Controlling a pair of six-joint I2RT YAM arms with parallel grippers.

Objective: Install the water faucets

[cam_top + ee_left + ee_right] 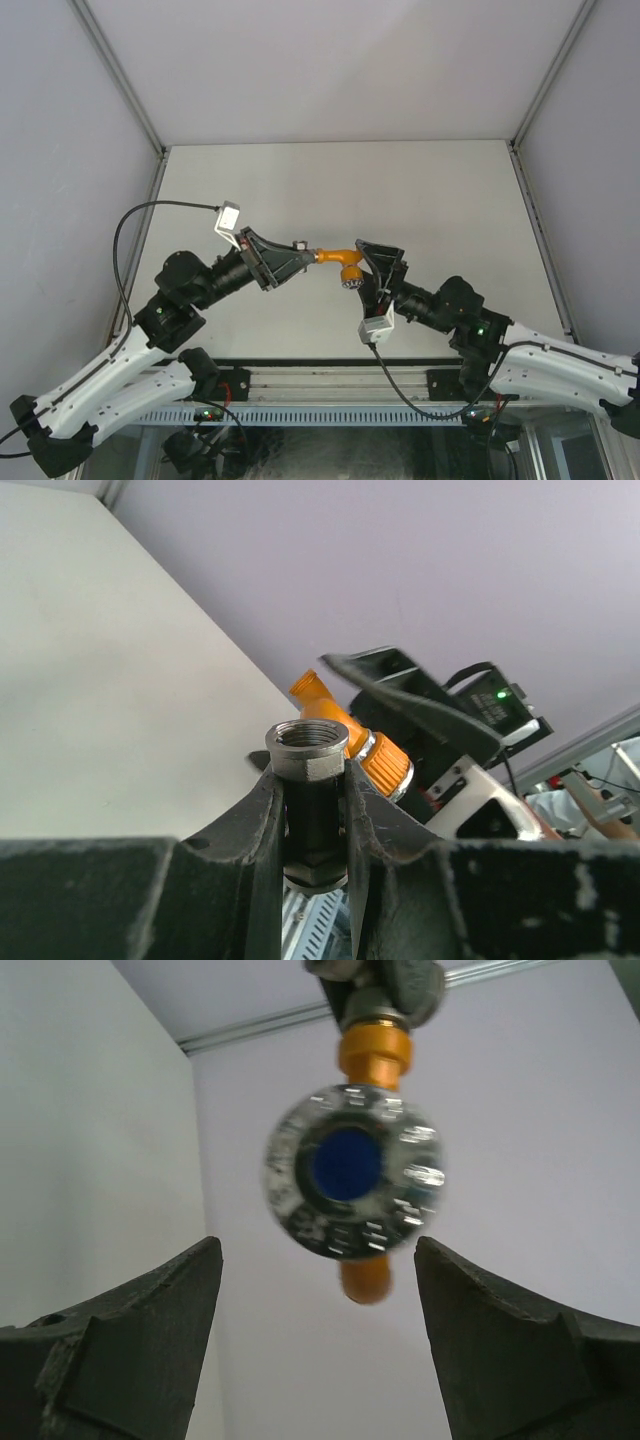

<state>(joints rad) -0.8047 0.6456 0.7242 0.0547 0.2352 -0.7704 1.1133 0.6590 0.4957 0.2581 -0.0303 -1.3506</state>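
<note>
Both arms reach inward above the desk [300, 180], wrists angled toward each other. The left end effector [310, 790] is clamped on the grey metal fitting [307, 745], and the orange tap body [338, 257] juts out just past its fingertips. The right end effector [318, 1250] is spread apart, one finger on either side of the tap's chrome knob [350, 1170] without touching it.

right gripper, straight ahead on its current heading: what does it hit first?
The knob of the orange tap, silver with a blue centre. It sits almost dead ahead, between the open fingers of the right gripper. Depth is unclear in the wrist view; the top view suggests it is close.
</note>
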